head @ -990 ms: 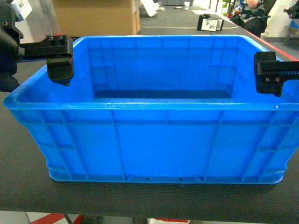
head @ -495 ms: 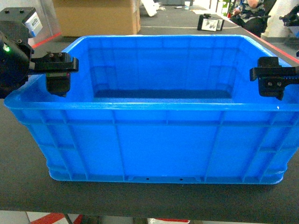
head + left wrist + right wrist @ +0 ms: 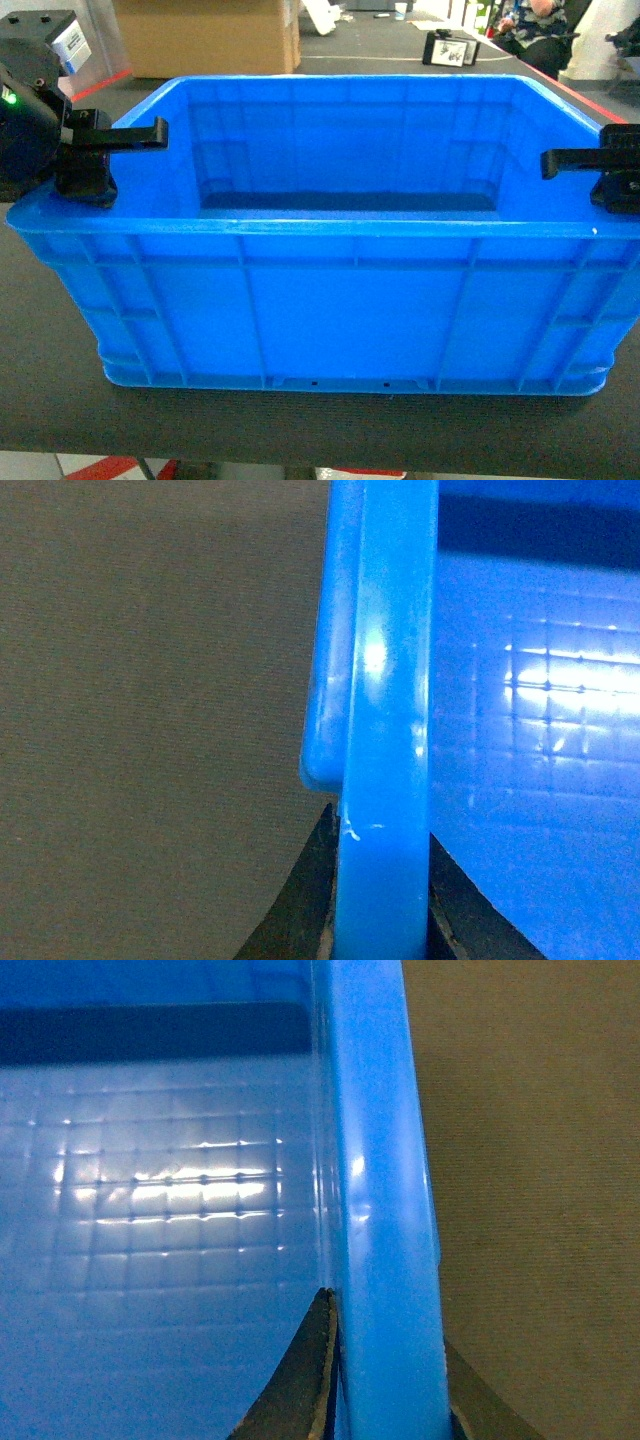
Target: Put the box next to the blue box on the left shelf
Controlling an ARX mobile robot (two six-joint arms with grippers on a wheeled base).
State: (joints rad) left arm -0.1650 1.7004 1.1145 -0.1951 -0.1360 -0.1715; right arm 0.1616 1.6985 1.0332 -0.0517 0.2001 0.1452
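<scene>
The box (image 3: 340, 300), a large bright-blue open crate, stands on the dark table and fills the head view. My left gripper (image 3: 100, 165) straddles its left rim. In the left wrist view the dark fingers (image 3: 305, 910) press both sides of that rim (image 3: 385, 730), so the left gripper (image 3: 380, 905) is shut on it. My right gripper (image 3: 605, 175) sits on the right rim. In the right wrist view the right gripper (image 3: 385, 1385) is shut on that rim (image 3: 375, 1160), one finger inside and one outside. The grid floor (image 3: 160, 1190) is bare. The other blue box and the left shelf are out of view.
The table (image 3: 40, 380) has a dark textured top, with its front edge just below the crate. Behind it stand a cardboard carton (image 3: 205, 38) and a small black device (image 3: 450, 48). A seated person (image 3: 535, 25) is at the far right.
Both grippers have turned edge-on and moved outward and down onto the crate's side rims, closing on them. The crate itself has not moved.
</scene>
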